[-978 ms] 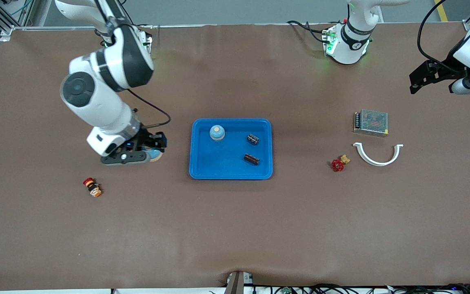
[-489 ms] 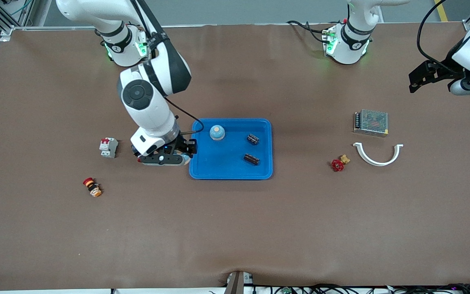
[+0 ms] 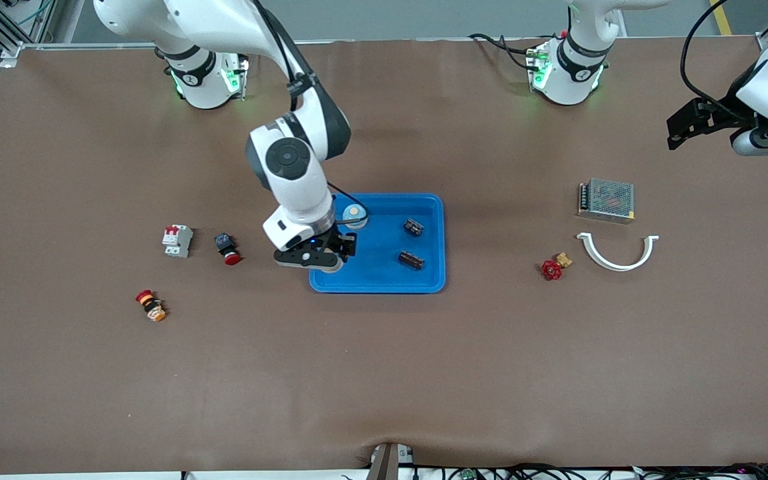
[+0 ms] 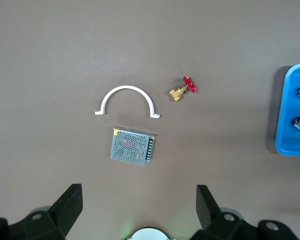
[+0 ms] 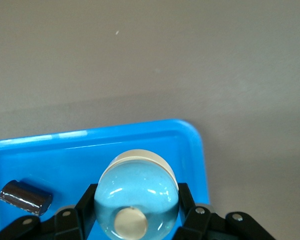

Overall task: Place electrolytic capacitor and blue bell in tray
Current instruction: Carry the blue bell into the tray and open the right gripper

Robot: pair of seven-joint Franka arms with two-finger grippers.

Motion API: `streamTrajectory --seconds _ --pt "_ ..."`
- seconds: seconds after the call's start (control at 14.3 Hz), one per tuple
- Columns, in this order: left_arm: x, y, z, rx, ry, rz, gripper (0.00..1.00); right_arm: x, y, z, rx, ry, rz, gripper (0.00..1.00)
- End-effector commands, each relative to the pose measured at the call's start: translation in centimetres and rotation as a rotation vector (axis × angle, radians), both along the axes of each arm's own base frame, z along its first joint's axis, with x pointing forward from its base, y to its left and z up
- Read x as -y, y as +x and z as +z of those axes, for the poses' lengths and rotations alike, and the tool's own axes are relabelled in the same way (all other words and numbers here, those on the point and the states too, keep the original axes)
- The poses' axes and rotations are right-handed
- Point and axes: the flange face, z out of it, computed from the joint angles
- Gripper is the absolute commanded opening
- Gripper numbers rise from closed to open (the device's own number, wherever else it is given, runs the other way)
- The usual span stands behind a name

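the right gripper point(image 3: 331, 261) is hanging over the tray point(image 3: 424, 283), just inside its corner toward the right arm's end of the counter point(image 3: 384, 373), its fingers point(image 5: 187, 205) clamped on a blue bell point(image 5: 137, 195). a second blue bell point(image 3: 355, 215) is sitting in the tray by its rim nearest the robots' bases, and two electrolytic capacitors point(image 3: 413, 227) point(image 3: 411, 260) are lying in the tray's half toward the left arm's end. the left gripper point(image 4: 140, 212) is waiting over that end of the counter, fingers point(image 4: 70, 202) spread wide and holding nothing, above the metal power supply point(image 4: 132, 146), white half-ring clamp point(image 4: 128, 99) and red-handled brass valve point(image 4: 183, 89).
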Motion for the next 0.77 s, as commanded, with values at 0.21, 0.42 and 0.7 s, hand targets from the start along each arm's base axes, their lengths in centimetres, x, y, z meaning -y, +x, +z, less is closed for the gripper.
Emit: streamTrajectory --seconds 0.21,0.42,0.7 --pt "-0.2 -0.3 -0.2 -0.011 0.008 0.01 1.0 -1.4 -1.0 -4.7 0.001 -0.06 0.015 0.49" --pt "-0.2 -0.3 -0.1 -0.008 0.008 0.01 1.0 -1.9 -1.8 -6.6 0.0 -0.068 0.032 0.49" --pt "-0.1 0.0 -0.2 -0.002 0.007 0.01 1.0 -2.8 -2.7 -9.2 0.014 -0.073 0.05 0.49"
